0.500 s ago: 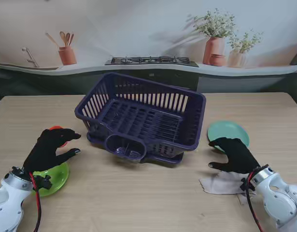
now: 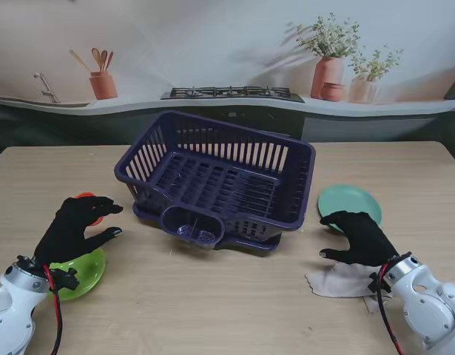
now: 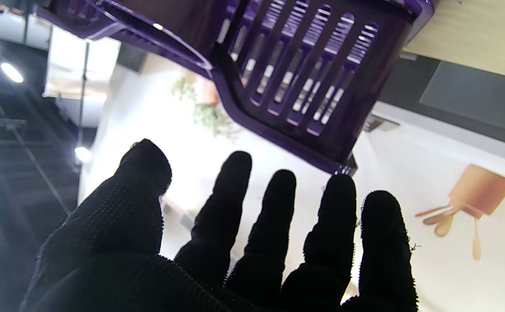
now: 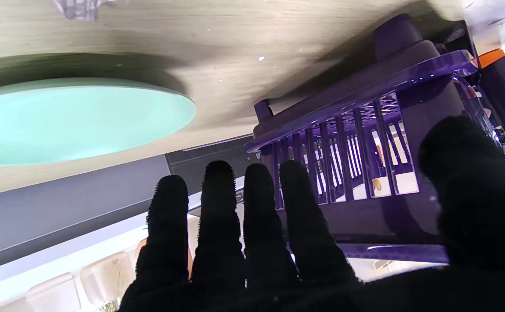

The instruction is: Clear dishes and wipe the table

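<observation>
Dishes on the wooden table (image 2: 234, 296): a teal plate (image 2: 351, 201) lies flat on the right side, just beside the purple dish rack (image 2: 216, 181) that sits mid-table. A green plate (image 2: 90, 272) lies on the left side, nearer to me than the rack, with an orange item (image 2: 90, 198) partly hidden behind the left hand; its form cannot be made out. A white cloth (image 2: 338, 281) lies crumpled on the right, nearer to me than the teal plate.

Right hand (image 2: 360, 237): black-gloved, palm toward the table, over the near edge of the teal plate and the far edge of the cloth. Fingers are spread and slightly curled, with the thumb pointing toward the rack. It holds nothing. In the right wrist view the four fingers (image 4: 218, 216) extend side by side with the thumb well apart, the teal plate (image 4: 75, 121) and the rack wall (image 4: 356, 151) ahead of them. Contact with plate or cloth cannot be confirmed.

Left hand (image 2: 75, 225): black-gloved, raised over the far rim of the green plate, wrist angled up from the bottom-left corner. Fingers are apart and lightly bent, tips directed toward the rack, nothing in the grasp. The left wrist view shows all five fingers (image 3: 235, 208) splayed, with a corner of the rack (image 3: 304, 86) ahead of them.

Rack interior appears bare of dishes.
</observation>
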You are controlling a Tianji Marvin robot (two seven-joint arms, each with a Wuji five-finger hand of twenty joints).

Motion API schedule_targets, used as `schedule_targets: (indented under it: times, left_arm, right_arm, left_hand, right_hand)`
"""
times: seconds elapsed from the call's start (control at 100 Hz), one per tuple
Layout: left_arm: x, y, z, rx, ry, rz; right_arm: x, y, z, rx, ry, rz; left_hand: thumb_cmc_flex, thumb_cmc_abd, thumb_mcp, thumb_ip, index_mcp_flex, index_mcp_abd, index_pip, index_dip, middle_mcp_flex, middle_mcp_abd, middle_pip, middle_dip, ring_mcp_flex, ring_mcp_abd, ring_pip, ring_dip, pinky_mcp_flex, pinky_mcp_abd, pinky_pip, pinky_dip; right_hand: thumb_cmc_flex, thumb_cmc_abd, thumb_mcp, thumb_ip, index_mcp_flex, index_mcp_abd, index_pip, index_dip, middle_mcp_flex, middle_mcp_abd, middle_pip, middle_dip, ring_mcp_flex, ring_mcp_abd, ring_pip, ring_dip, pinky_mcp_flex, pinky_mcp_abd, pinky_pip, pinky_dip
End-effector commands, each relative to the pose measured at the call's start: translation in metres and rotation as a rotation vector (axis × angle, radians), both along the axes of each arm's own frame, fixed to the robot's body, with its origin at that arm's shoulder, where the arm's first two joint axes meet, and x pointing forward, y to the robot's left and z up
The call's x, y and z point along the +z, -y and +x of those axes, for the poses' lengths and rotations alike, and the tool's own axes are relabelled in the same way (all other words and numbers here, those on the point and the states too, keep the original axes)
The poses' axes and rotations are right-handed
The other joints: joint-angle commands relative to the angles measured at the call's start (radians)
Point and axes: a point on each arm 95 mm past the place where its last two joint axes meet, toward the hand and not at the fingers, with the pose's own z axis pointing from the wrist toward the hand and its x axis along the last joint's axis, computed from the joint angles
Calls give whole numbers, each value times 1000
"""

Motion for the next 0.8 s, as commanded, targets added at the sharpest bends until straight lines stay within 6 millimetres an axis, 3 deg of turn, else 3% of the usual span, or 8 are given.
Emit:
schedule_targets:
  times: [0.0,0.37,0.79]
  left_arm:
    - [0,2,-1,-5,-4,0]
    - [0,2,-3,-2,-10,4]
    - [-1,1,-4,1,-9,7]
  right_arm:
    - [-3,-1,-2,4,-14,-9]
    - [9,10,15,7,19,-68]
    - [18,35,44,-3,8,-249]
  left_hand:
    - [-14,-4,22,18,-30,-11,12,5,11,-21,9,7,19,-4,5,8,-1,-15,17,19]
    - [-14,-3,21,18,-79,-12,116,4,12,-21,8,6,19,-4,5,9,-1,-15,16,18]
    - [-13,-2,19,18,-88,-12,148,-9,14,-22,8,6,20,-5,4,9,-3,-15,13,17]
  right_hand:
    - [6,-23,6,36,-19,16,4,-8,-22,0,5,5,-30,-7,2,3,-15,-34,10,-5]
    - [5,-26,11,36,10,26,-73,-56,-30,-3,-79,-32,-64,-15,-107,-44,-53,-74,-91,-42]
    - [-13,-17,-10,39,43,29,-335,-112,-105,-26,-302,-108,-199,-69,-355,-138,-135,-161,-406,-35]
